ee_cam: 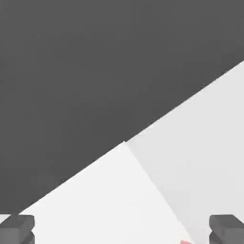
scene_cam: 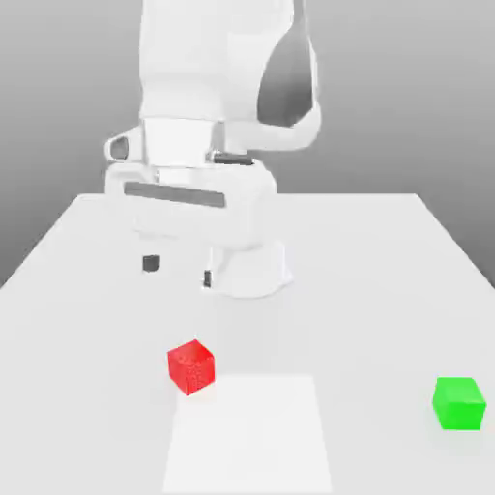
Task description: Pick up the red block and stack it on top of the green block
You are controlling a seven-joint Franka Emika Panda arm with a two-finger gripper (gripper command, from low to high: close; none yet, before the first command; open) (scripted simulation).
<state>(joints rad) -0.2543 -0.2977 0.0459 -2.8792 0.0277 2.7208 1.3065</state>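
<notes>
One red block (faintly speckled)

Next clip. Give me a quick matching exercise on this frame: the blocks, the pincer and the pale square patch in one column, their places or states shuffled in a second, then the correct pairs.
Column one:
1. red block
2. green block
3. pincer
4. pale square patch

Column two:
A. open, holding nothing, above the table
B. on the table near the exterior view's right edge
C. flat on the table surface, nearest the camera
D. on the table at the patch's far corner, on the exterior view's left

Pairs: 1-D, 2-B, 3-A, 4-C
</notes>
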